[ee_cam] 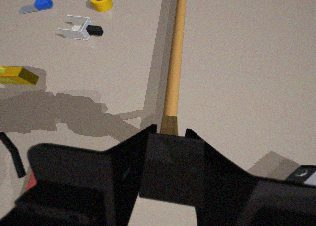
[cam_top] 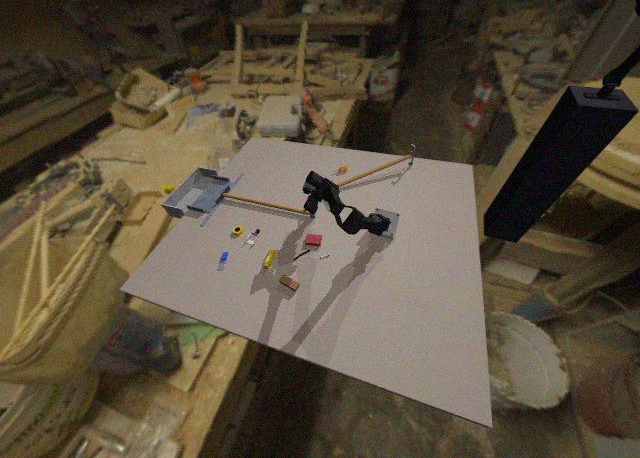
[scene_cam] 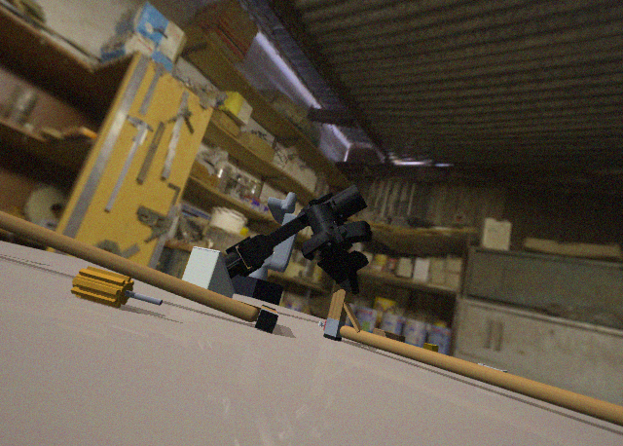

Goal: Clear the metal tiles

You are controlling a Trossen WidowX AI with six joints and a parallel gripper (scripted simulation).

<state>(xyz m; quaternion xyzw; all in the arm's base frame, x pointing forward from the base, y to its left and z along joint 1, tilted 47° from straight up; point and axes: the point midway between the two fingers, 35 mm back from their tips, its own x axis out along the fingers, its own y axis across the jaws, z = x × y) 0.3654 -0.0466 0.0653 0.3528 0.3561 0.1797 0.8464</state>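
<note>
My gripper is shut on the wooden grip of the long scraper, low over the table. The scraper's wooden rod runs from the gripper to the near end of the steel bench plate. The catch box stands at the plate's far end. I can make out no metal tile on the plate; the view is small. Whether tiles lie inside the box cannot be told.
A second rod tool lies behind the arm, beside an orange part. A yellow ring, a blue part, a red block and a brown block lie on the other side.
</note>
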